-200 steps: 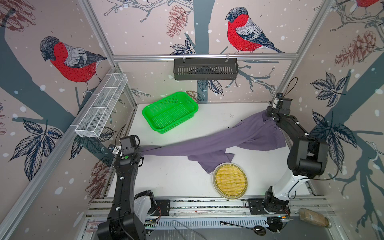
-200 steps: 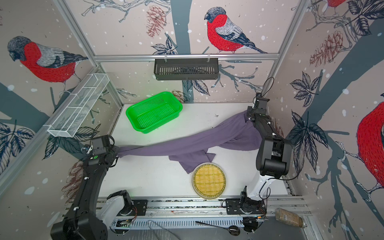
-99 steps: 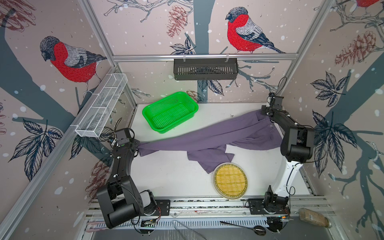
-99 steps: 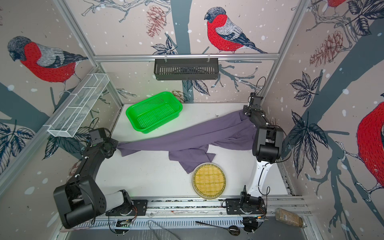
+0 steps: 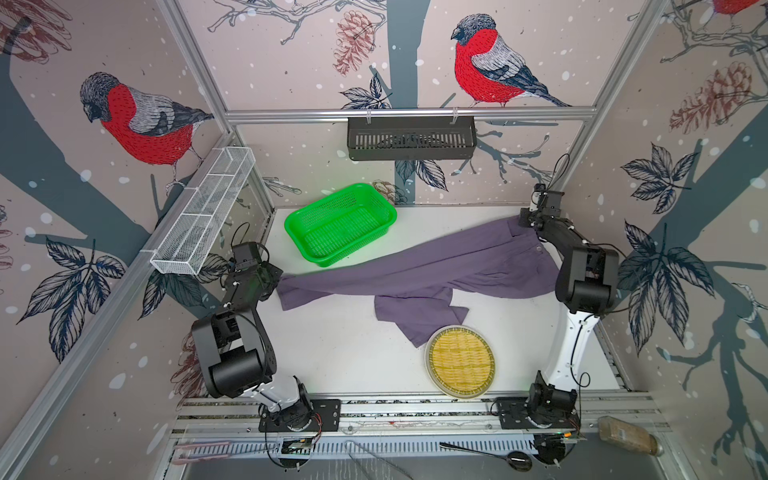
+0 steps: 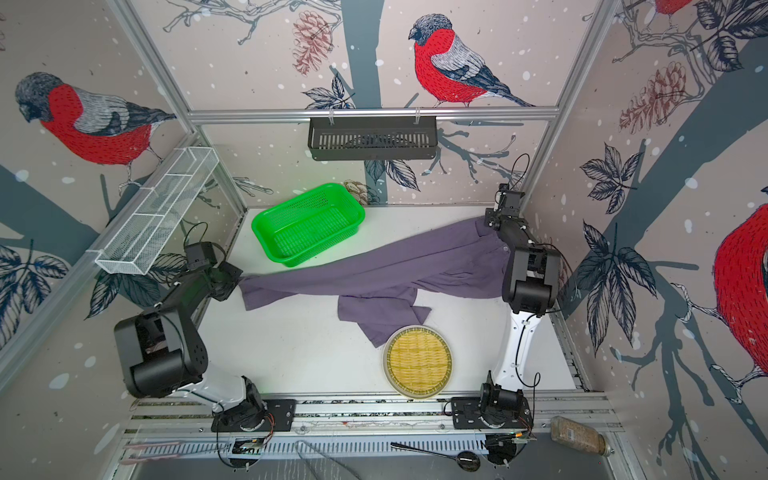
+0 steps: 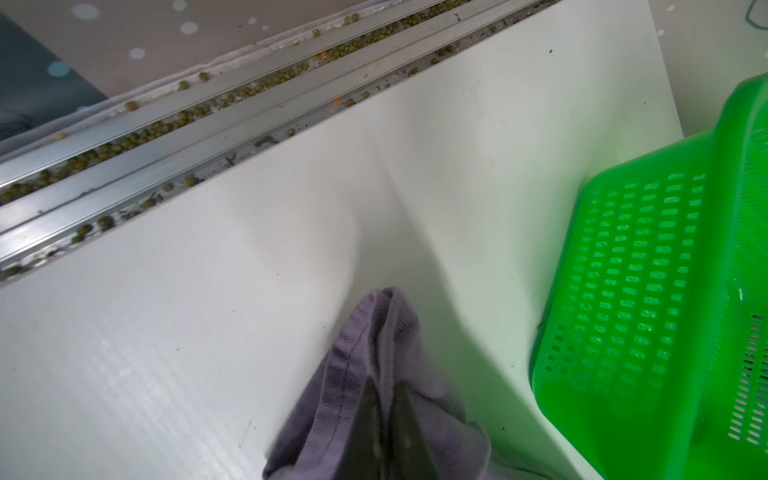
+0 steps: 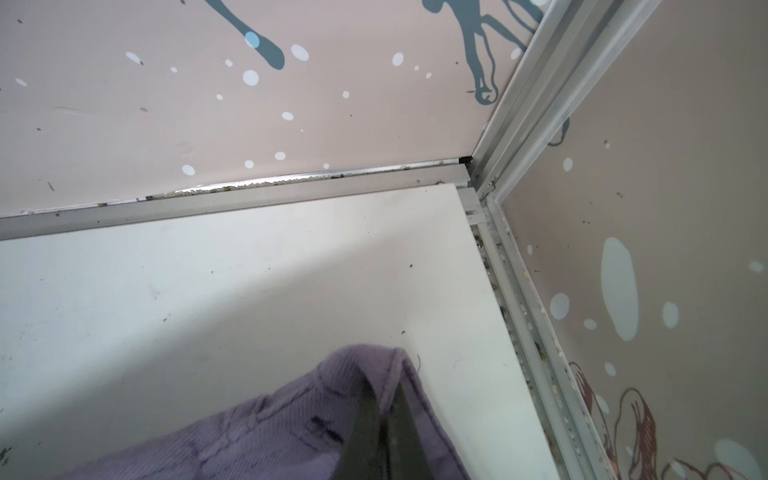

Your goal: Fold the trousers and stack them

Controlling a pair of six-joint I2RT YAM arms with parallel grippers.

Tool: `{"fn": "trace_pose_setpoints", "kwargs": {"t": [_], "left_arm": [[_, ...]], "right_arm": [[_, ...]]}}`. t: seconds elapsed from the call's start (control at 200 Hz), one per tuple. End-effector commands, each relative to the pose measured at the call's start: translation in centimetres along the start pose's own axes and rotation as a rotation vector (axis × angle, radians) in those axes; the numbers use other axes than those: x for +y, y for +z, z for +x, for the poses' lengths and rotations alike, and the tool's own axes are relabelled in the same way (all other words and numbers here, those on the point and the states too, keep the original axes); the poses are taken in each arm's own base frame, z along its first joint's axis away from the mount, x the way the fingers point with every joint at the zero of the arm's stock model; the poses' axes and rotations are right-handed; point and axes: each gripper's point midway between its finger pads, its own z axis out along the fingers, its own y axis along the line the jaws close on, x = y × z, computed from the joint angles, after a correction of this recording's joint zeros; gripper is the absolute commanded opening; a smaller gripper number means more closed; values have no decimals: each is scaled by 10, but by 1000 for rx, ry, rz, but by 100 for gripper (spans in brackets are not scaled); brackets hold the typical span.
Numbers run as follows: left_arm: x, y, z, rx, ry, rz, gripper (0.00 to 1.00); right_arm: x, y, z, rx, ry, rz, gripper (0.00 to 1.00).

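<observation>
Being pinched at thin edges inside the closed left gripper (image 7: 384, 388) and right gripper (image 8: 384, 392), the trousers (image 5: 457, 262) could be tugged free by overstretching.

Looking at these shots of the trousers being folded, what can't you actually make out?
- Right end effector: shut on the trousers in its wrist view; in both top views its wrist hides the jaws.
- Left end effector: mostly cut off by the left wrist picture's edge.
- Loose leg's tip: whether it lies under the woven tray is unclear in both top views.
- Waist's near corner: covered by the right arm in both top views.
</observation>
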Motion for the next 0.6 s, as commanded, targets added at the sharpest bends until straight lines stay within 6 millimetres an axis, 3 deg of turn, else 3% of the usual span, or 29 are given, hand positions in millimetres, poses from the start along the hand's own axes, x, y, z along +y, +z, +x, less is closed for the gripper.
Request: {"fn": "trace_pose_setpoints", "kwargs": {"t": [0.0,0.17,0.19,0.265,0.425,0.475,0.56,0.595], "left_arm": [[-12,5,-9,-22,37,53,0],[-14,10,-8,-7,59,57,0],[-23,5,-17,-26,62,76,0],[-27,4,-21,-35,65,88,0],[-28,10,-20,-13,75,83,0],[-29,13,-18,0,81,85,9],[-30,15,-18,14,89,88,16],[-31,14,-19,11,94,88,24]], "right_arm": [[-1,6,-12,-40,24,6,4],[-1,5,-29,-112,39,3,4],[0,5,-31,-120,39,1,4],[1,4,-38,-145,33,-2,4],[3,16,-34,-126,30,-4,9],[5,24,-28,-94,25,-12,12],[8,32,-20,-58,15,-13,19],[8,34,-18,-51,14,-9,23]]}}
